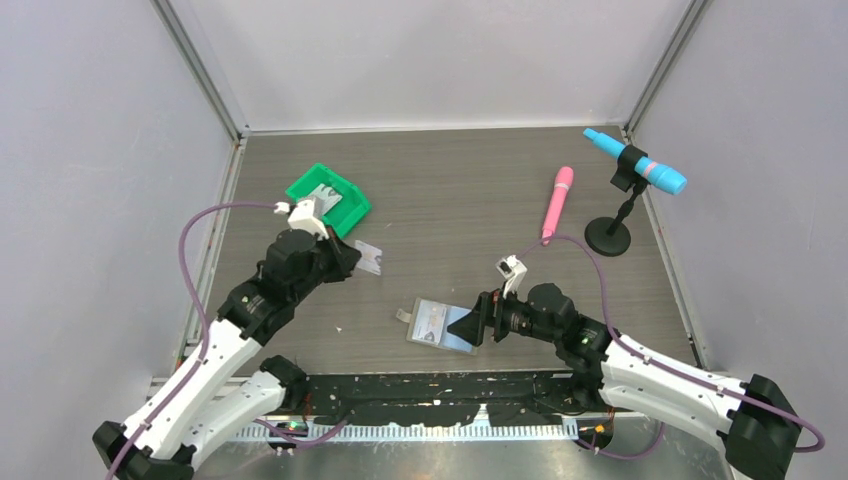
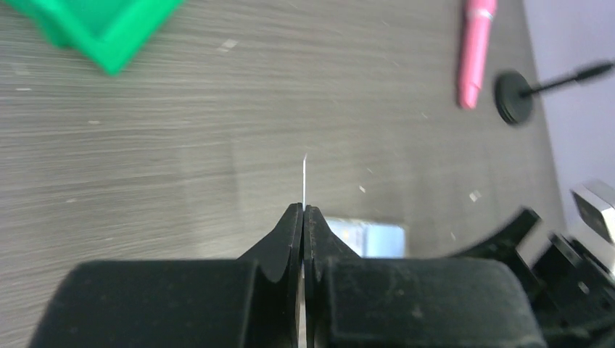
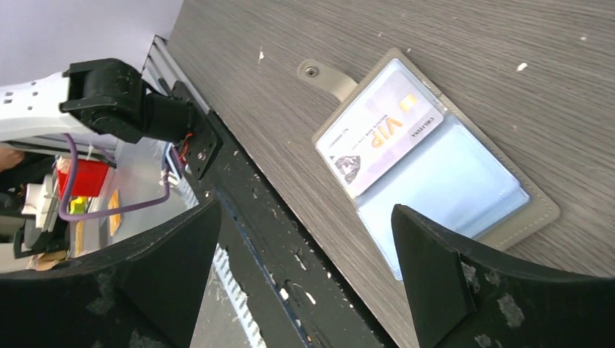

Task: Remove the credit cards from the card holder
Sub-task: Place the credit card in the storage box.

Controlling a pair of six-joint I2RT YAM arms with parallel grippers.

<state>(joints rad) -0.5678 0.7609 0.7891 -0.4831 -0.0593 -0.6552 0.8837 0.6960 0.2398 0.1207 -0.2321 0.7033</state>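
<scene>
The light-blue card holder (image 1: 440,325) lies open on the table near the front edge. In the right wrist view the holder (image 3: 464,192) has a pale credit card (image 3: 381,134) with "VIP" print in one pocket, and its grey tab (image 3: 326,76) points away. My right gripper (image 1: 468,328) is open and empty, hovering just right of the holder, with its fingers (image 3: 435,275) spread wide at the holder's near edge. My left gripper (image 1: 350,260) is shut on another credit card (image 1: 370,258), held above the table between the holder and the bin. In the left wrist view that card (image 2: 304,177) shows edge-on between the shut fingertips (image 2: 294,225).
A green plastic bin (image 1: 327,198) stands at the back left with something pale inside. A pink pen (image 1: 557,203) lies at the back right, beside a black stand (image 1: 608,236) holding a blue marker (image 1: 636,161). Grey walls enclose the table.
</scene>
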